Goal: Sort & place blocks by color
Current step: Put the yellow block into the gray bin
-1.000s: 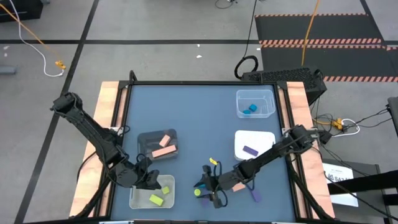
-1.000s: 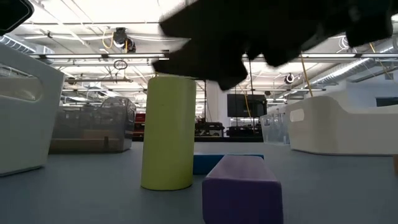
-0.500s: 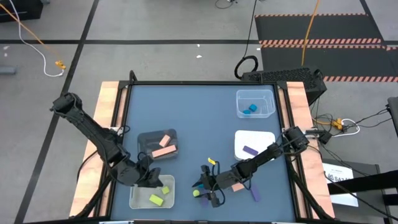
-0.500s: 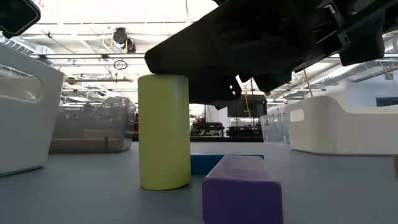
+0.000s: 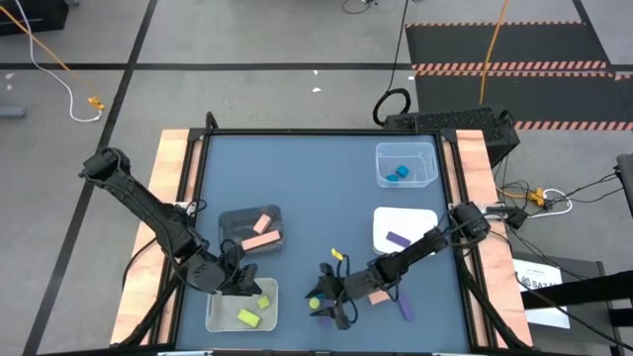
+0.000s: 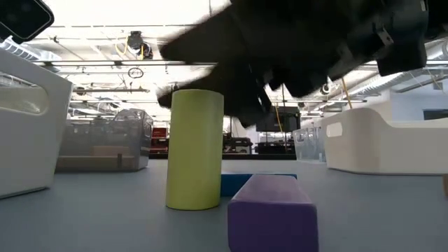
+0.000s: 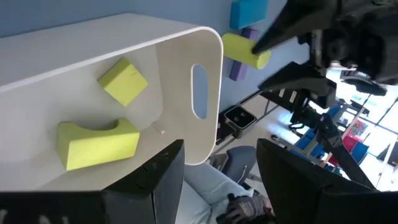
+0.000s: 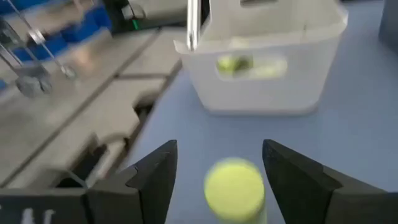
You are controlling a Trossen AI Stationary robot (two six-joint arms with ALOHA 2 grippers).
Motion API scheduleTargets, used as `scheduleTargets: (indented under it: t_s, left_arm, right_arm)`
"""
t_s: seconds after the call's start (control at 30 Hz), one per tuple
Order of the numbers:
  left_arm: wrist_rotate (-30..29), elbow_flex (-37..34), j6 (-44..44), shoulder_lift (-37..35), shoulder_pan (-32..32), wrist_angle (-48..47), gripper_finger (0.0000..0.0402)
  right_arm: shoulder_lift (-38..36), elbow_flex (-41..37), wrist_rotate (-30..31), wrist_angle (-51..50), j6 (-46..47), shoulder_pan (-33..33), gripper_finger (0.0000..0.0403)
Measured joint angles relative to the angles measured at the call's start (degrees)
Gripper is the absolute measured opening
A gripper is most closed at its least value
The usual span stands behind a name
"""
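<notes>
A yellow-green cylinder block (image 6: pixel 194 149) stands upright on the table near its front edge. My right gripper (image 8: pixel 221 158) is open and reaches level from the right, one finger on each side of the cylinder (image 8: pixel 234 188). My left gripper (image 7: pixel 221 149) hangs open and holds nothing over the white bin (image 5: pixel 223 314), where two yellow-green blocks (image 7: pixel 99 146) (image 7: pixel 122 81) lie. Just behind the cylinder, a blue block (image 6: pixel 255 183) lies on the table, and a purple block (image 6: pixel 273 210) lies in front of the cylinder. My right gripper has its fingers on both sides of the cylinder's top. A gap shows beside one finger (image 8: pixel 155 177). Whether the other finger (image 8: pixel 286 174) touches the cylinder, I cannot tell. The cylinder rests on its base on the table.
A dark bin (image 5: pixel 229 220) holds salmon blocks, a clear bin (image 5: pixel 427 158) at the far right holds blue ones, and a white tray (image 5: pixel 415 220) holds a purple block (image 5: pixel 398 238). A salmon block (image 5: pixel 379 296) and a purple block (image 5: pixel 407 310) lie under my right arm.
My right gripper has come down a little around the cylinder. The cylinder has slid a short way along the table, one way and then back, and has stayed upright.
</notes>
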Motion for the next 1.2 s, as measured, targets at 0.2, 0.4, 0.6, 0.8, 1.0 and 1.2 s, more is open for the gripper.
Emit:
scheduleTargets:
  t_s: [0.2,0.4,0.6,0.8,1.0,1.2]
  left_arm:
    - [0.0,0.0,1.0,0.0,0.0,-0.1,0.0200]
    - [0.0,0.0,1.4,0.0,0.0,-0.2,0.0200]
    - [0.0,0.0,2.0,0.0,0.0,-0.2,0.0200]
    - [0.0,0.0,2.2,0.0,0.0,-0.2,0.0200]
    - [-0.8,0.0,6.9,0.0,0.0,0.7,0.0200]
    - [-8.6,0.0,21.7,0.0,0.2,10.1,0.0200]
  right_arm:
    - [0.1,0.0,0.3,-7.0,-1.8,0.0,0.0251]
    - [0.0,0.0,1.5,-7.9,-2.0,-0.2,0.0231]
    - [0.0,0.0,1.6,-6.9,-1.8,-0.4,0.0163]
    - [0.0,0.0,1.6,-6.7,-0.5,-0.4,0.0108]
    - [-4.1,0.0,1.3,-5.9,-0.5,-1.1,0.0108]
    - [-12.5,0.0,1.5,-6.4,-4.9,-4.3,0.0111]
